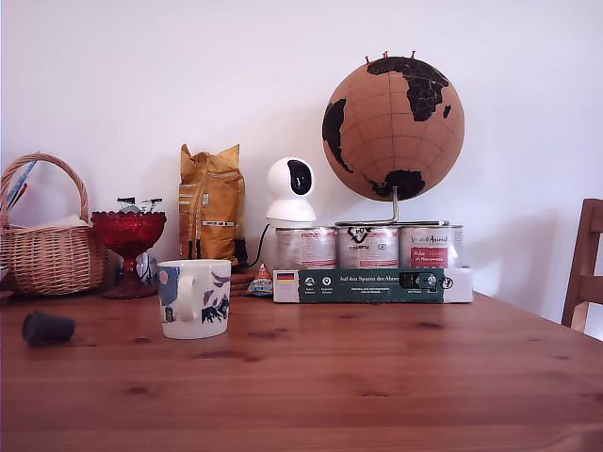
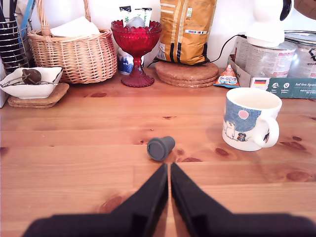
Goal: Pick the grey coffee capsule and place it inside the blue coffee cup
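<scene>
The wooden desk (image 2: 74,148) stretches out ahead of the fingers (image 2: 169,170), which are pressed together with only a thin slit between them and grip nothing. Far beyond them stands a wicker basket (image 2: 74,57), then a red glass goblet (image 2: 136,47). The blue coffee cup (image 2: 249,118) sits upright ahead and off to one side of the fingers, handle to the near right. The grey coffee capsule (image 2: 161,148) lies on its side just ahead of the fingertips, apart from them.
</scene>
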### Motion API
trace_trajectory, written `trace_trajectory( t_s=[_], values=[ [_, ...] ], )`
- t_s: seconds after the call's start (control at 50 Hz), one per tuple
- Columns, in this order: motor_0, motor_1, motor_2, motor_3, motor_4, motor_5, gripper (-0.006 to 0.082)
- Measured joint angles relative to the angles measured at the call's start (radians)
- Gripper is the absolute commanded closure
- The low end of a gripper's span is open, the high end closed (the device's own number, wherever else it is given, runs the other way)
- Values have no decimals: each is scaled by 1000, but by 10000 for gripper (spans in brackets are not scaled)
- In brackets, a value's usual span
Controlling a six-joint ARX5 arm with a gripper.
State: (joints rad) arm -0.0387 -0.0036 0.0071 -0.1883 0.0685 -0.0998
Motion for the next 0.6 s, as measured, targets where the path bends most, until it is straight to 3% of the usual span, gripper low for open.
trace_trajectory(
  t_s=[0.46,0.6],
  values=[
    [0,0,0,10,1,-1,786],
    [0,0,0,177,2,-10,786]
  ],
)
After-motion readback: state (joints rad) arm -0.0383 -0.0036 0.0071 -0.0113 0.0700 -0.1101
